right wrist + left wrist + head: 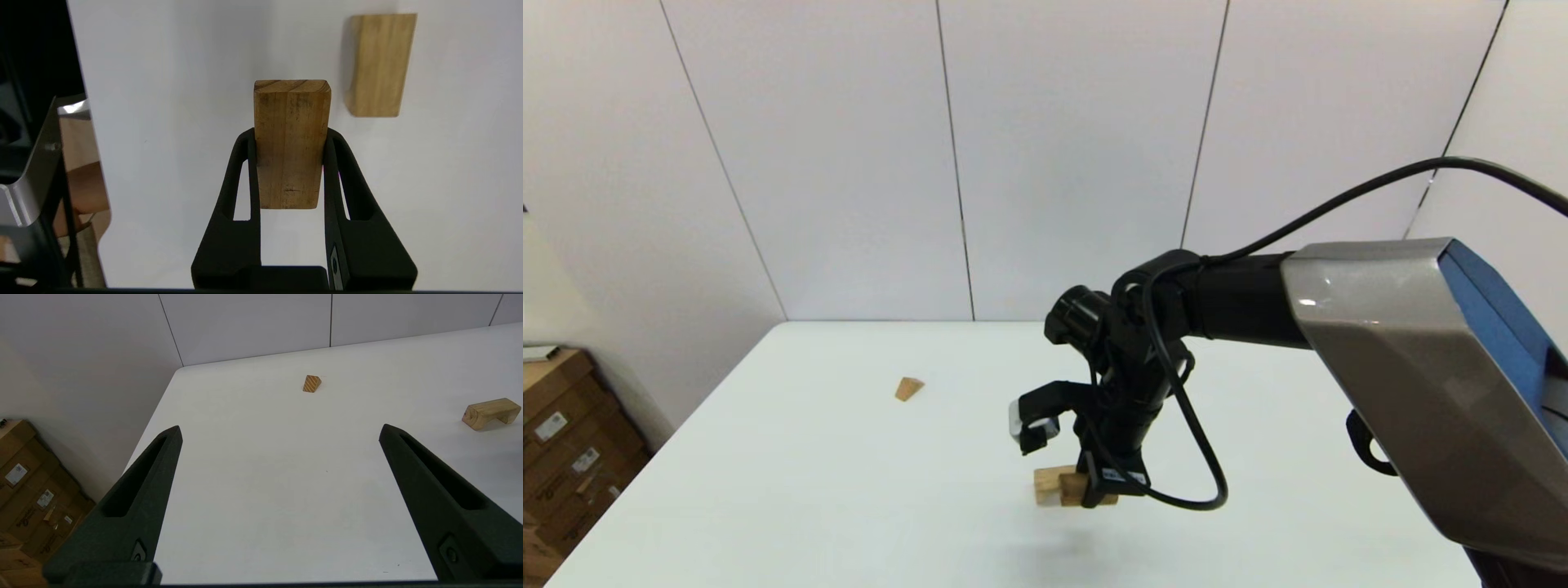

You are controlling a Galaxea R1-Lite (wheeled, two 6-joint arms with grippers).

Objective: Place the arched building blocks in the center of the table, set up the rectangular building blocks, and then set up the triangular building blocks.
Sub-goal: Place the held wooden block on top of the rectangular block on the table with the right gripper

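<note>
Over the white bench (849, 490), the right pincer (291, 136) pinched the slab (291, 143) above the surface, beside the arch (378, 65). Left pincer (280, 433) was spread, idle. Wedge (908, 389) lay well apart.

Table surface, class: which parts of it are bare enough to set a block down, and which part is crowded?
Bare: the broad table stretch between the triangular block and the right gripper, plus the near left edge. Crowded: the middle, where the right gripper holds the rectangular block beside the arched block. The left gripper hovers open away from the bare stretch.
</note>
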